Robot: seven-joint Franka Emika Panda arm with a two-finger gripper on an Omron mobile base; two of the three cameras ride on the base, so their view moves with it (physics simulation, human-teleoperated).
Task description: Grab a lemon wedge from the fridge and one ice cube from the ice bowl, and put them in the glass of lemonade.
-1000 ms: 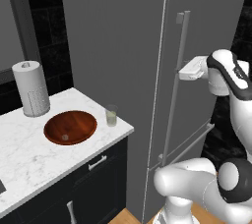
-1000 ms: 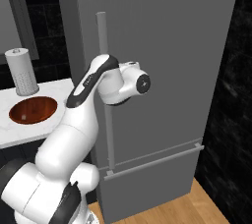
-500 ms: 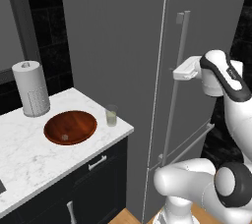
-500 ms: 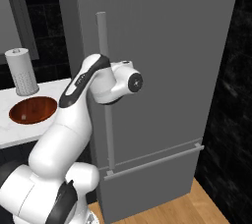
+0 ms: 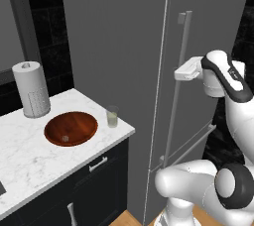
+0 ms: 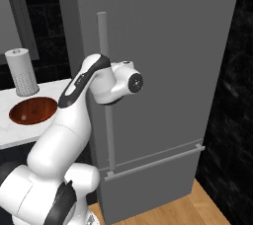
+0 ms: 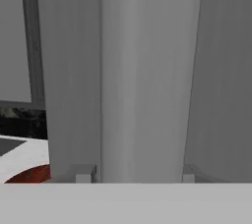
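Observation:
The tall grey fridge [image 5: 124,46] [image 6: 163,46] stands closed, so the lemon wedge is hidden. My gripper [image 5: 181,73] [image 7: 137,174] is at mid-height on the long vertical bar handle [image 5: 179,96] [image 6: 105,36] [image 7: 147,70]. Its fingertips [image 7: 84,174] press against the bar's two sides, shut on it. To the left, on the marble counter, the reddish-brown ice bowl [image 5: 79,123] [image 6: 42,106] [image 7: 29,175] holds a tiny pale ice cube [image 5: 65,139]. The glass of lemonade [image 5: 112,116] stands just right of the bowl, near the counter's corner.
A white perforated paper-towel roll [image 5: 31,90] [image 6: 21,72] stands behind the bowl. The white marble counter [image 5: 30,160] tops dark cabinets with a drawer handle [image 5: 98,164]. A lower fridge drawer bar [image 6: 158,162] runs across below the door. Wooden floor lies at the fridge's foot.
The hand has slid left onto the fridge handle, and the jaws have narrowed from wide open to gripping the bar. Bowl and glass have not moved.

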